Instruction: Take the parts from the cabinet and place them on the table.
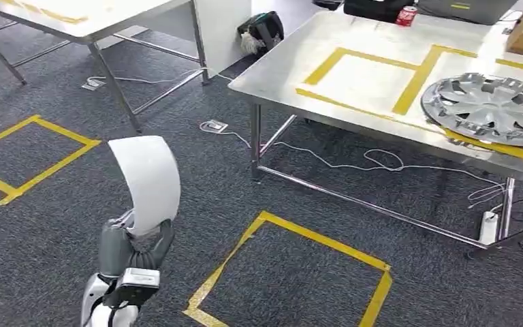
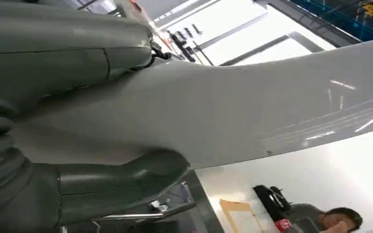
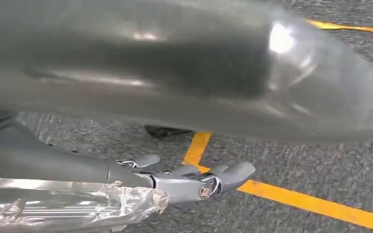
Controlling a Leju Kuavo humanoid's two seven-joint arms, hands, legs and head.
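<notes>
- Steel counter (image 1: pixel 381 41) ahead and to our right is the drop target: yellow tape outlines (image 1: pixel 374 71) split its top into bays, presumably one bay per part. We'd call the left bay the free slot.
- Silver hubcap (image 1: pixel 494 107) lies flat in the right-hand bay on the counter, overlapping its front tape line, so at least one part looks delivered; task seems partway through.
- White curved panel (image 1: pixel 146 180) is the part in transit: our left hand (image 1: pixel 133 248) grips it at the lower end, the panel standing upright above the fingers, well clear of the carpet. In the left wrist view the thumb (image 2: pixel 126 182) presses one face and the fingers (image 2: pixel 53 43) wrap the other. Holding it vertical likely keeps it from snagging the counter edge on approach.
- Panel looks smooth and glossy, so slip in the grasp is our main risk when tilting to lay it down.
- Right hand (image 3: pixel 189 182) hangs low over the carpet by a yellow floor line (image 3: pixel 291 196), fingers loosely extended, grasping nothing that we can see.
- Red can (image 1: pixel 406 15) sits at the counter's far edge, well away from the bays.
</notes>
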